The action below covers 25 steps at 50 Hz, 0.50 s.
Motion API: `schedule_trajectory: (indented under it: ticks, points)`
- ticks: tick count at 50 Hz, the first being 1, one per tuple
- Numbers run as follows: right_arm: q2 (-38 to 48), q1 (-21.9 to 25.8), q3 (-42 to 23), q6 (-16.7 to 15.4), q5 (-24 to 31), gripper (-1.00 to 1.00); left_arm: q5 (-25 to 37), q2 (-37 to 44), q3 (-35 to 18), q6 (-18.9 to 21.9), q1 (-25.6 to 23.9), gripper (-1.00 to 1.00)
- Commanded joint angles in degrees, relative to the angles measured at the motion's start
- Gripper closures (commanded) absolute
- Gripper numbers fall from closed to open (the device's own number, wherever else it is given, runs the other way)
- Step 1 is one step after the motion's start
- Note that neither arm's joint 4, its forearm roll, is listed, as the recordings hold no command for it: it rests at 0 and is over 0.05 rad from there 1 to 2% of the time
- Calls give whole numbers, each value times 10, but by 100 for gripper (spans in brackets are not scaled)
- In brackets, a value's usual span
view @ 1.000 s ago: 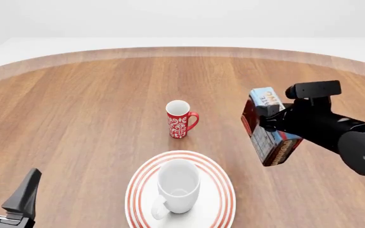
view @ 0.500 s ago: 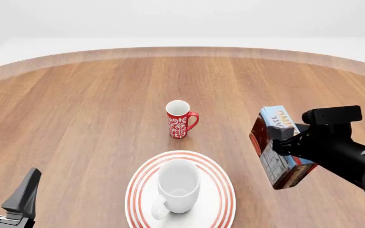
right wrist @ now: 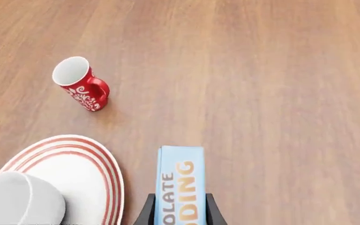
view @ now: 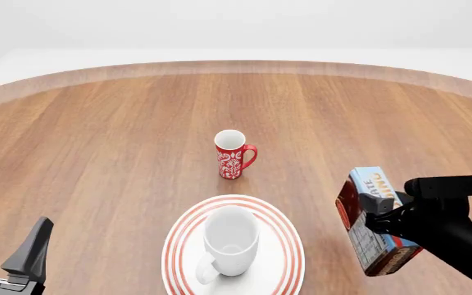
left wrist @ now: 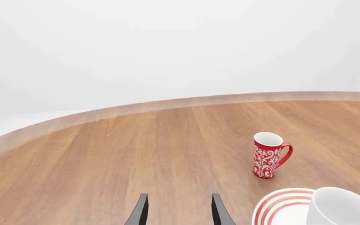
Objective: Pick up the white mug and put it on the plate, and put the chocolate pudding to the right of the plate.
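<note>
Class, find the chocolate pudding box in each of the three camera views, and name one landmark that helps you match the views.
Front view: the chocolate pudding is at lower right, held in the right gripper, right of the plate.
Right wrist view: bottom centre, between the fingers, beside the plate's rim.
Left wrist view: not in it.
Shared landmark: the red mug, beyond the plate in all three views.

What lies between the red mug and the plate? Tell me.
Nothing: in the front view only bare wood of the table separates the red mug from the plate, which carries the white mug.
</note>
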Motion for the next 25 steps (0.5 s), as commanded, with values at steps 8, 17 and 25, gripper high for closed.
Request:
schedule_trajectory:
  ticks: [8, 17, 25]
  points:
    - [-24, -22, 43, 5, -6, 100, 0, 0, 0, -1, 0, -100]
    - [-11, -24, 58, 6, -24, 100, 0, 0, 0, -1, 0, -100]
    - [-7, -23, 78, 9, -39, 100, 0, 0, 0, -1, -1, -100]
